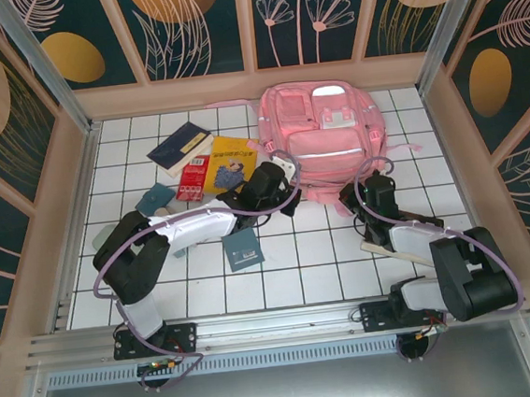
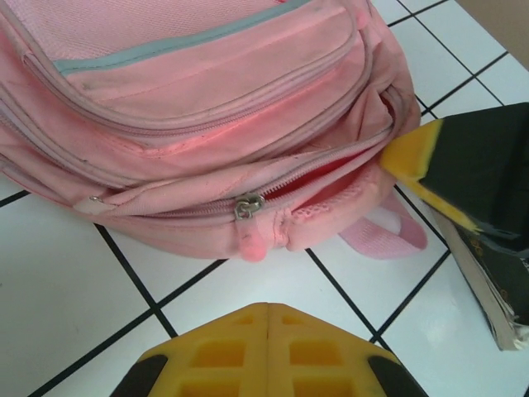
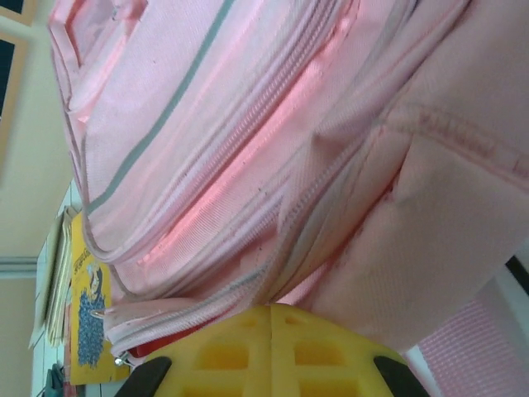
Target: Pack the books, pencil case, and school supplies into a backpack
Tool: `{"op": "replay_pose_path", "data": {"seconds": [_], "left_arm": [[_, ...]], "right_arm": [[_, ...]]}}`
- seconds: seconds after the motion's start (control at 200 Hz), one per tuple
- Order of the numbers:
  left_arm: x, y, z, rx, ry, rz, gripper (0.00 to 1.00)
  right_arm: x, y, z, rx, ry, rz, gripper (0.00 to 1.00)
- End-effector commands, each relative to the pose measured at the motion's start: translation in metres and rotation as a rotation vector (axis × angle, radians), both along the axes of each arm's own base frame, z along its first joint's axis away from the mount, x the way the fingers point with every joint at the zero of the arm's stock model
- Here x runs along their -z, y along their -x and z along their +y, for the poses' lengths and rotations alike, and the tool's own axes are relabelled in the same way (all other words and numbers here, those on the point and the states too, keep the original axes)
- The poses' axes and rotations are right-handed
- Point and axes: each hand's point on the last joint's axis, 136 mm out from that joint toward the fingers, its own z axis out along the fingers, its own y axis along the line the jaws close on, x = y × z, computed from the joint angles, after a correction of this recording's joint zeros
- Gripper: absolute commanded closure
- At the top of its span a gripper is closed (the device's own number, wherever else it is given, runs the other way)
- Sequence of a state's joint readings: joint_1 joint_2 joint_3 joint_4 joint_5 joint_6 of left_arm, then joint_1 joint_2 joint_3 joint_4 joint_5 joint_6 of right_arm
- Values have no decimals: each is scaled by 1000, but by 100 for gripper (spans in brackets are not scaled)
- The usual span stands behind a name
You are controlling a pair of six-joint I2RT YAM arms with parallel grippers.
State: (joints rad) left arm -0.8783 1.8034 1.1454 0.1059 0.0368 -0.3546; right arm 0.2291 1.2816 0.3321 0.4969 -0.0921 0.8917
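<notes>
Flanking backpack [image 1: 321, 146], left hand [image 2: 269, 313] closed, right hand [image 3: 271, 314] closed against it

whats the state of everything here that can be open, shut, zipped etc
backpack: lying front up, main zip partly open
left gripper: jaws shut, empty
right gripper: jaws shut against the backpack
navy book: closed, flat
yellow book: closed, flat
teal book: closed, flat

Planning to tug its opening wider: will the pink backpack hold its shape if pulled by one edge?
Probably not: the backpack is soft, creased fabric sagging around its zipper, so it will likely fold rather than lift whole. Lying slack on smooth tiles, it may also slide when pushed.
</notes>
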Motion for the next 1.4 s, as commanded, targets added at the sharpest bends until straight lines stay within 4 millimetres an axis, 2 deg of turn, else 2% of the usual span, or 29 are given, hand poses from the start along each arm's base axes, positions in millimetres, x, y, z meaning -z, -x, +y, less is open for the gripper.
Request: {"op": "replay_pose_path", "data": {"seconds": [0.0, 0.075, 0.15, 0.225, 0.54, 0.871, 0.981, 1.106, 1.261, 1.396], "left_arm": [[11, -6, -5, 13, -51, -13, 93], [19, -6, -16, 49, -39, 9, 75], [27, -8, -25, 56, -17, 28, 72], [32, -12, -29, 42, -1, 30, 64], [58, -29, -30, 9, -12, 51, 65], [56, -48, -34, 25, -14, 22, 63], [61, -47, -38, 60, -7, 45, 63], [65, -35, -46, 124, 21, 81, 65], [65, -30, -44, 132, 30, 91, 95], [60, -28, -38, 119, 28, 82, 100]], "right_arm": [[-4, 2, -2, -44, 32, -21, 100], [-3, 2, -2, -56, 28, -21, 100], [-3, 2, -2, -67, 28, -24, 100], [-2, 4, 1, -82, 26, -23, 100], [3, 9, 3, -102, 14, -18, 100], [5, 12, 4, -103, 5, -14, 100], [5, 12, 4, -103, 3, -12, 100], [5, 11, 4, -102, 4, -12, 100], [5, 11, 5, -103, 3, -9, 100], [7, 11, 4, -99, 7, -7, 100]]}}
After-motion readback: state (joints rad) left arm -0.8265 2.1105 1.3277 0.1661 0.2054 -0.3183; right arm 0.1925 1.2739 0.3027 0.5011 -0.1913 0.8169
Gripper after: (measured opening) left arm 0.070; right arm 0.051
